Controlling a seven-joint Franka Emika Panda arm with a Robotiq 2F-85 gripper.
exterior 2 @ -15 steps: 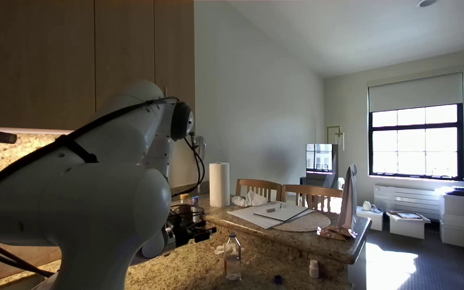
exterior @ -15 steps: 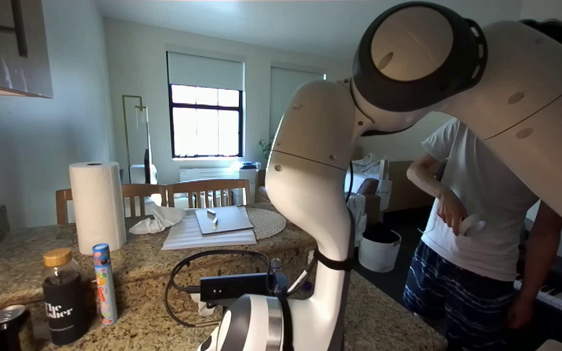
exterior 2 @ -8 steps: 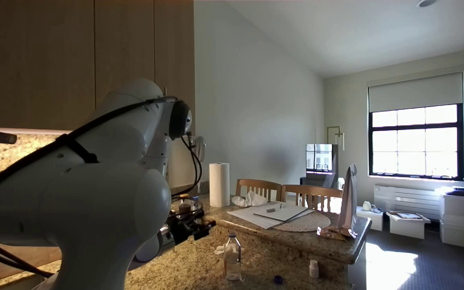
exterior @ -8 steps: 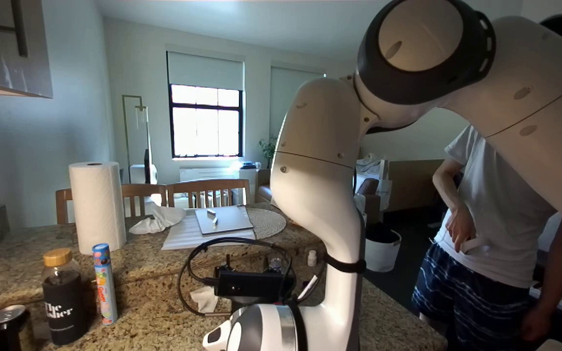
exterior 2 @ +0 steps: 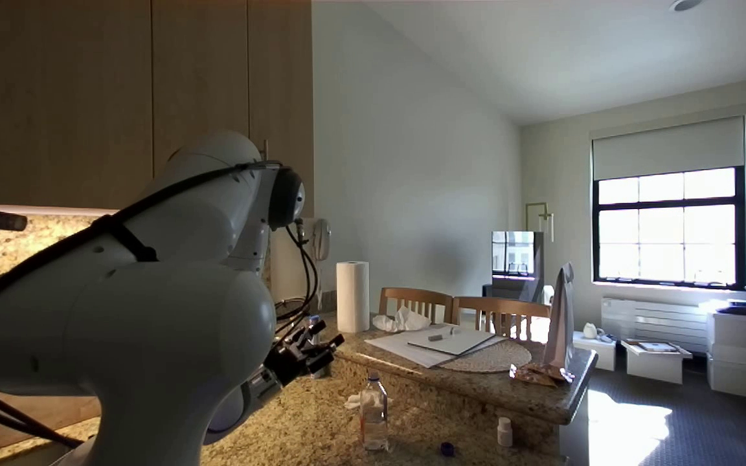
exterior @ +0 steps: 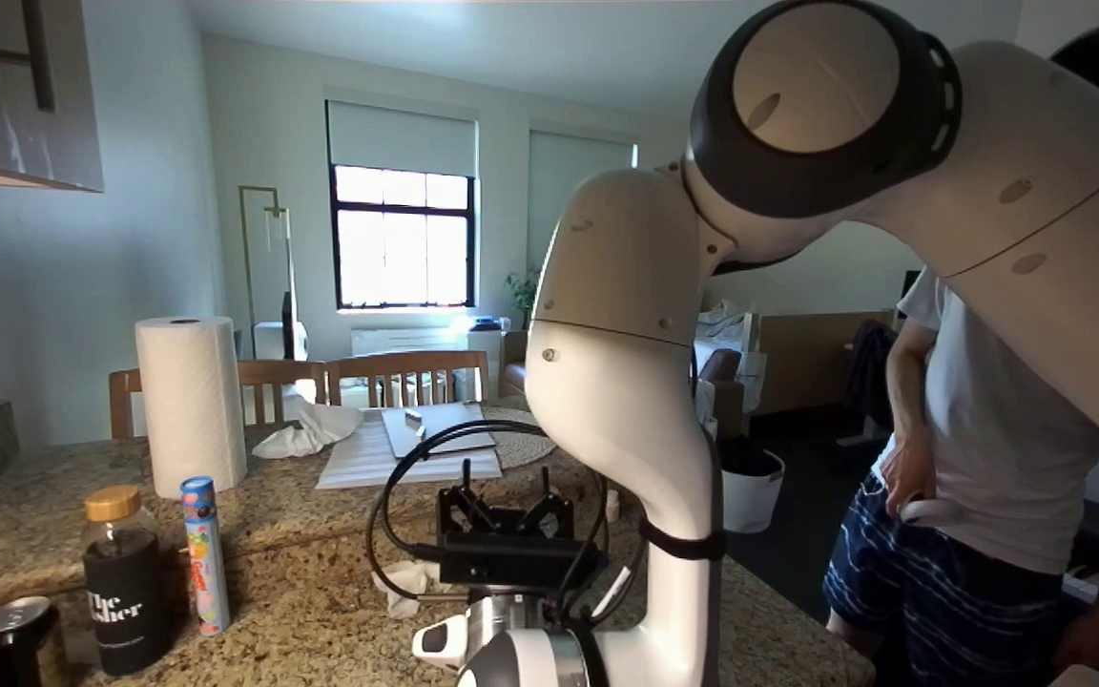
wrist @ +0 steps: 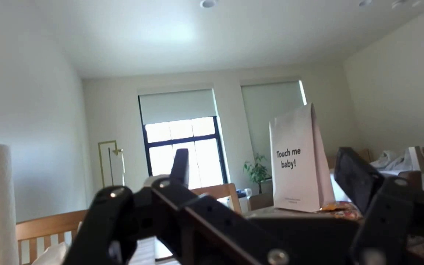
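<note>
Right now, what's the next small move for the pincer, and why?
I'd probably tip the pincer down a little. It is open, holds nothing and points upward, so the wrist view takes in ceiling and window; the clear bottle, which I can't make out there, stands on the lower counter.

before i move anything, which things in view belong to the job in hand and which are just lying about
Likely the job, judging by closeness:
open black two-fingered gripper, holding nothing
tall clear bottle, standing near it

Likely just lying about:
tall white paper towel roll
orange-lidded black-wrapped bottle
slim blue-topped tube
upright white paper bag
round woven placemat
</note>
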